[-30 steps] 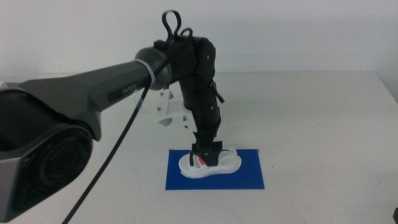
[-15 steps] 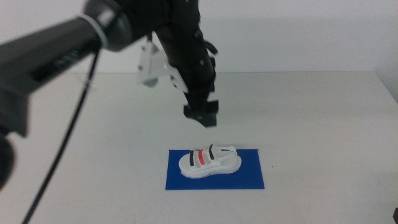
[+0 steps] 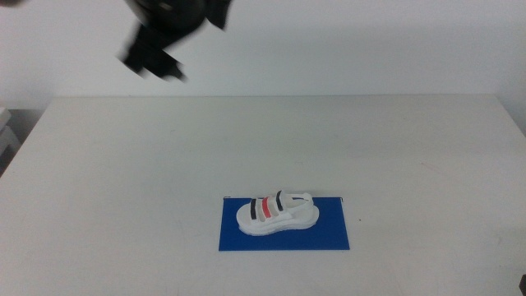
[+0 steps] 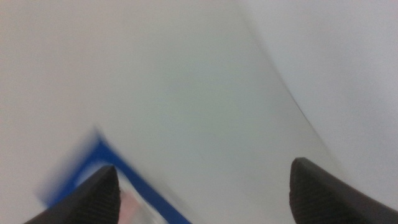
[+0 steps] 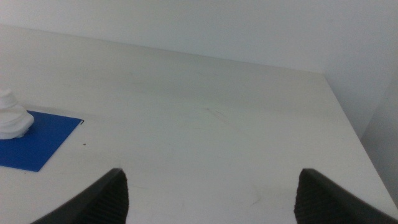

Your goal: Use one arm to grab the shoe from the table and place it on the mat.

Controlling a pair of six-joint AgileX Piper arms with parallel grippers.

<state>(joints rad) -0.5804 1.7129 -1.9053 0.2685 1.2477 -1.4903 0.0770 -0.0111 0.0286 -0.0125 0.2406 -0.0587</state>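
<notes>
Shoe point(image 3: 278, 214) lies on its sole on the blue mat point(image 3: 333, 234), near the front of the white surface point(image 3: 394, 148). Well above and behind the mat, the left end effector point(image 3: 156, 62) hangs blurred, released, jaws spread, gripping nothing. Right end effector point(image 5: 211, 196) waits low beside the mat, jaws spread.

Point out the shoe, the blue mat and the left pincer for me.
shoe point(image 3: 277, 214), middle view, on its white side below the straps.
blue mat point(image 3: 335, 234), middle view, on bare mat right of the shoe.
left pincer point(image 3: 154, 62), middle view, on its blurred dark tip.
</notes>
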